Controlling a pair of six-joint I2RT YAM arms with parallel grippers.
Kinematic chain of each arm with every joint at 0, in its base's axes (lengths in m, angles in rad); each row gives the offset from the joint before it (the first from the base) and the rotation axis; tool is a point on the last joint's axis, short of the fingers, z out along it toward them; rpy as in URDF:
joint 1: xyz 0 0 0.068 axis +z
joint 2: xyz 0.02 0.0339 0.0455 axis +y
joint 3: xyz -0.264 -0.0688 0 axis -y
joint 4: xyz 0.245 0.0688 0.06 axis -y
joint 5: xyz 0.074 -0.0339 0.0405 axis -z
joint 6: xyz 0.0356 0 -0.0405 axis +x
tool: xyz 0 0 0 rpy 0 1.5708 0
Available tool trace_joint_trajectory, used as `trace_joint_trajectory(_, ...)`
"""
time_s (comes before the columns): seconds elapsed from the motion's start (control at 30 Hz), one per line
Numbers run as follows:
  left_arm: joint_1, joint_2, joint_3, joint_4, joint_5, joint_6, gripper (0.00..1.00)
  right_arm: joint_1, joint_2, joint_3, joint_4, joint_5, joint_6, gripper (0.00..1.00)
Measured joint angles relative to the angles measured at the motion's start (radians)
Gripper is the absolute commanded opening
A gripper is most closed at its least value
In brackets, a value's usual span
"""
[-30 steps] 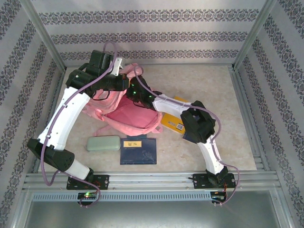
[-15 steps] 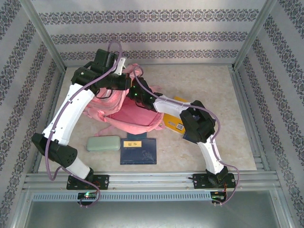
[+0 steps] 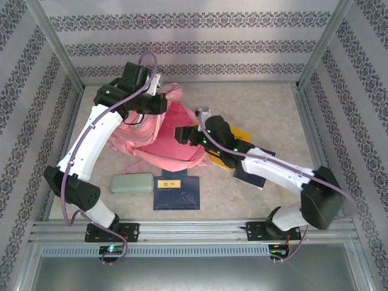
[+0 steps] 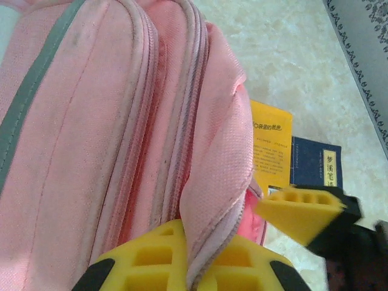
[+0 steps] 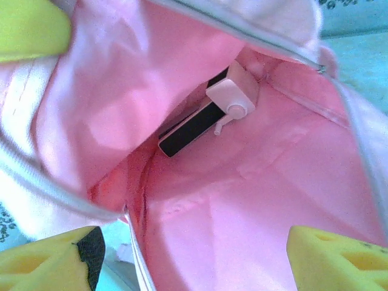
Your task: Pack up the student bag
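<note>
Left wrist: left claw (image 4: 189,262) tight on student bag (image 4: 91,133) rim

You're looking at a big pink soft backpack (image 4: 91,121) of coarse, matt woven cloth. Its pink inner lining (image 5: 242,200) looks smoother, with a faint sheen. The flat yellow book (image 4: 270,145) has a smooth paper cover.

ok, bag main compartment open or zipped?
Open: left claw pinches student bag rim; right wrist view sees pink lining and a white-black item inside.
</note>
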Motion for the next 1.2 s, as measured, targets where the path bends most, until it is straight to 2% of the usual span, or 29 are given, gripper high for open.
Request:
trace_joint_trajectory(0.1, 0.058, 0.0, 0.002, 0.018, 0.01, -0.01, 0.0, -0.082, -0.098, -0.136, 0.036, -0.057, 0.028, 0.32)
trace_joint_trajectory(0.17, 0.101, 0.001, 0.012, 0.022, 0.009, -0.021, 0.0, -0.179, -0.138, -0.216, 0.051, -0.115, 0.058, 0.05)
trace_joint_trajectory(0.2, 0.116, 0.002, 0.019, 0.022, 0.008, -0.024, 0.0, -0.212, -0.147, -0.235, 0.049, -0.135, 0.065, 0.0)
trace_joint_trajectory(0.27, 0.147, 0.008, 0.044, 0.023, -0.002, -0.03, 0.0, -0.285, -0.171, -0.267, 0.028, -0.161, 0.069, 0.0)
trace_joint_trajectory(0.4, 0.187, 0.037, 0.095, 0.022, -0.014, -0.037, 0.0, -0.309, -0.24, -0.291, 0.002, -0.217, 0.054, 0.01)
trace_joint_trajectory(0.43, 0.194, 0.047, 0.106, 0.022, -0.013, -0.039, 0.0, -0.309, -0.247, -0.291, -0.001, -0.234, 0.05, 0.13)
trace_joint_trajectory(0.47, 0.199, 0.058, 0.115, 0.022, -0.012, -0.042, 0.0, -0.308, -0.247, -0.288, -0.009, -0.249, 0.048, 0.2)
trace_joint_trajectory(0.53, 0.2, 0.077, 0.123, 0.023, -0.002, -0.046, 0.0, -0.308, -0.223, -0.272, -0.045, -0.27, 0.035, 0.23)
trace_joint_trajectory(0.63, 0.2, 0.097, 0.116, 0.029, 0.03, -0.057, 0.0, -0.308, -0.129, -0.2, -0.133, -0.293, 0.017, 0.31)
trace_joint_trajectory(0.77, 0.194, 0.08, -0.001, 0.101, 0.085, -0.08, 0.0, -0.309, 0.035, -0.052, -0.247, -0.293, -0.001, 0.4)
trace_joint_trajectory(1.0, 0.164, -0.01, -0.266, 0.183, 0.115, -0.1, 0.0, -0.335, 0.325, 0.256, -0.439, -0.284, -0.06, 0.47)
trace_joint_trajectory(1.2, 0.131, -0.026, -0.356, 0.234, 0.108, -0.103, 0.0, -0.376, 0.57, 0.497, -0.572, -0.319, -0.12, 0.51)
